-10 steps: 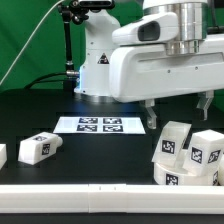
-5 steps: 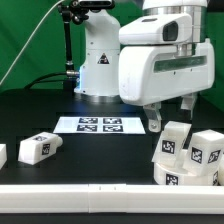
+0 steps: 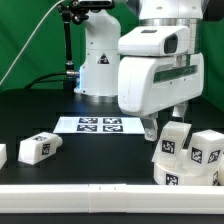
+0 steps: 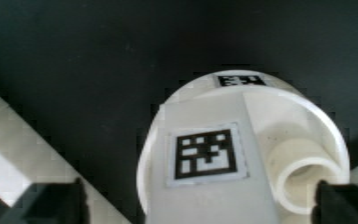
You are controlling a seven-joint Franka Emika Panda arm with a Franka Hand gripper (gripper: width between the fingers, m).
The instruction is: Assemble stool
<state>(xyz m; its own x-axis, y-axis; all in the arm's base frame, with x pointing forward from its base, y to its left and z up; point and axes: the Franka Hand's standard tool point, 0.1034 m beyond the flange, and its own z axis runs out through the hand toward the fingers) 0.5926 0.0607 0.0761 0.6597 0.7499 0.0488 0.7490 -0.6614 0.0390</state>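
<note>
My gripper [image 3: 165,124] hangs open just above a cluster of white tagged stool parts [image 3: 190,152] at the exterior view's right. In the wrist view a chunky white leg [image 4: 247,135] with a square tag lies between my fingertips [image 4: 44,205], and the gripper [image 4: 202,208] is open around it with a dark gap on one side. Another white leg [image 3: 38,148] lies on the black table at the exterior view's left. The round seat lies under the cluster.
The marker board [image 3: 100,125] lies flat behind the gripper, in front of the robot base. A long white rail [image 3: 90,195] runs along the front edge and shows in the wrist view [image 4: 16,150]. One more white piece [image 3: 2,155] sits at the far left edge.
The arm has swung round and come down toward the cluster of parts at the exterior view's right. The parts on the table have not moved.
</note>
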